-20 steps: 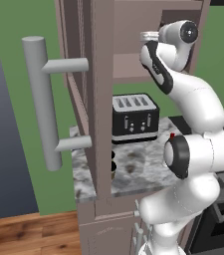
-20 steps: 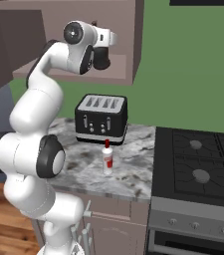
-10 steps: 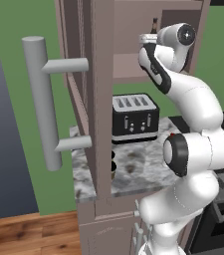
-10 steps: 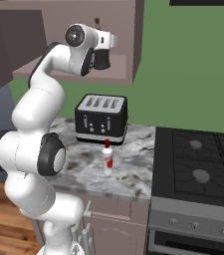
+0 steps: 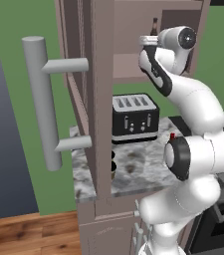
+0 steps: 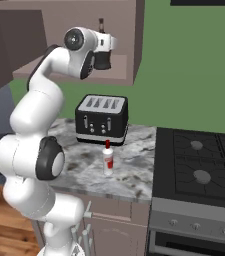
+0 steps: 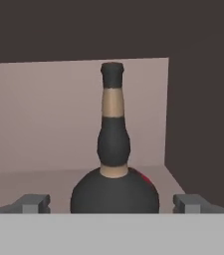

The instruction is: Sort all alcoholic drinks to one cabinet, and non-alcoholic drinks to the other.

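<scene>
A squat black bottle [image 7: 114, 194] with a thin brown neck stands upright on the shelf of the open wall cabinet [image 6: 120, 71]. My gripper [image 7: 113, 201] is open around its base, and both fingertips [image 7: 34, 202] stand apart from the glass. The bottle's neck [image 6: 101, 24] rises above the hand in the right base view, and the neck [image 5: 155, 25] also shows in the left base view. The slim white bottle [image 6: 107, 159] with a red cap stands on the counter in front of the toaster. A small tan cup [image 5: 112, 168] sits on the counter, partly hidden by the door.
The cabinet door [image 5: 96, 99] is swung open toward the base, its thick grey bar handle [image 5: 44, 99] sticking out. A black four-slot toaster [image 6: 101, 120] stands on the marble counter [image 6: 134, 175]. A stove [image 6: 199, 160] lies to the right.
The jaws have opened and let go of the black bottle, which now stands free on the shelf. The arm has hardly moved.
</scene>
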{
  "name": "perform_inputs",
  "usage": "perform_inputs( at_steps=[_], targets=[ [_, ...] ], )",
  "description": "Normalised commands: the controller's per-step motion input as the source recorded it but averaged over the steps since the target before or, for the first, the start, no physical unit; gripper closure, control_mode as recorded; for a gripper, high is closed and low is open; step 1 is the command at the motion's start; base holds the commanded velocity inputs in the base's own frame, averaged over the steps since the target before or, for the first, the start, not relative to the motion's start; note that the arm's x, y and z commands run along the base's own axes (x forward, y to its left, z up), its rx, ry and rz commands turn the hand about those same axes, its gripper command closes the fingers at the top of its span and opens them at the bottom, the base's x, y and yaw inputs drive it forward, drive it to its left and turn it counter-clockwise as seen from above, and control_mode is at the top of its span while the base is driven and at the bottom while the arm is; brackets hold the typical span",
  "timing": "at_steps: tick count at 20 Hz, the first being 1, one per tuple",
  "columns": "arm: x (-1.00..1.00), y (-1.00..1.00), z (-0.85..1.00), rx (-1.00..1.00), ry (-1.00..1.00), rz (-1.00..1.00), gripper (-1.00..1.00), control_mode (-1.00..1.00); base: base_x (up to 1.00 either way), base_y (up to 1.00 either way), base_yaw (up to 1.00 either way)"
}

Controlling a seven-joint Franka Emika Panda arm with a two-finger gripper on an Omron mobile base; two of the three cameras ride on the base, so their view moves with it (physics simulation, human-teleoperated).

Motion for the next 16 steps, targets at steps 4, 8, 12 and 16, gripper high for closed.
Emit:
perform_inputs(
  at_steps=[4, 8, 12, 16],
  targets=[
    [-0.45, 0.00, 0.00, 0.00, -0.03, 0.00, -1.00, -1.00, 0.00, 0.00, 0.00],
    [-0.50, 0.00, 0.00, 0.00, 0.01, 0.00, -1.00, -1.00, 0.00, 0.00, 0.00],
    [-0.54, 0.00, 0.00, 0.00, 0.02, 0.00, -1.00, -1.00, 0.00, 0.00, 0.00],
    [-0.58, 0.00, -0.04, 0.00, 0.01, 0.01, -1.00, -1.00, 0.00, 0.00, 0.00]
  ],
)
